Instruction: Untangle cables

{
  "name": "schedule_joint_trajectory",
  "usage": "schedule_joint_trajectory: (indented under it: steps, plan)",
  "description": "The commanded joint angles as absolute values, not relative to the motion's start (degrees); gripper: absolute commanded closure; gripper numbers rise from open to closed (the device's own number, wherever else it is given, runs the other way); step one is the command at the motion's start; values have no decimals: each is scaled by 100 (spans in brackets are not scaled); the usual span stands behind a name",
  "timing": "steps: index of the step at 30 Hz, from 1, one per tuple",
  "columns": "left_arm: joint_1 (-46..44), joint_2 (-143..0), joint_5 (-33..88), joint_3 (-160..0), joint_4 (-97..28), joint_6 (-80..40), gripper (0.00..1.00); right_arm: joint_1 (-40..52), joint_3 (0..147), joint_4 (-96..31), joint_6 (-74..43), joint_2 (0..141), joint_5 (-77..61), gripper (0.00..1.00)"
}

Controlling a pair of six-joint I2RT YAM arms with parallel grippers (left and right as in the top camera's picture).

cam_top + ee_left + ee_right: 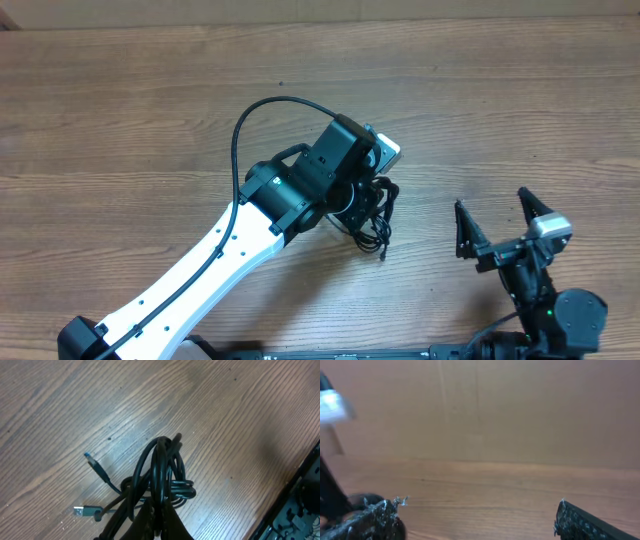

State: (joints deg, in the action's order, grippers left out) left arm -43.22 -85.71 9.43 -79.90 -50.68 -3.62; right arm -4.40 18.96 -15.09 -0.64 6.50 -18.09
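Black cables [161,462] sit tangled, pinched in the left gripper [159,522]. Right of them, the right gripper [491,203] stands spread.

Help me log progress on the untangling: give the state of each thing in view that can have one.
cables: tangled, looped together in one bundle, not yet separated
plug ends: loose, sticking out to the side of the bundle
left gripper: shut on the cables at the edge of the bundle
right gripper: open, empty, off to the side and apart from the cables
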Motion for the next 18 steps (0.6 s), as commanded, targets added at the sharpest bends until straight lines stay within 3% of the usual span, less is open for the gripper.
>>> schedule_joint_trajectory:
  steps: [1, 8, 14, 18]
  plan:
    - [-4305, -8420, 1061, -8167, -5109, -220, 96, -425, 2565, -1831, -45, 1028, -2134, 0]
    - [-4305, -8420, 1284, -8167, -5116, -228, 96, -423, 3677, -3024, 821, 2451, -3730, 0]
    - [-4305, -8420, 1568, -8167, -5131, -165, 96, -423, 3887, -3183, 823, 3347, -4976, 0]
    - [-4303, -8420, 1638, -8169, -5238, -123, 96, -423, 3887, -3087, 683, 3723, -5072, 0]
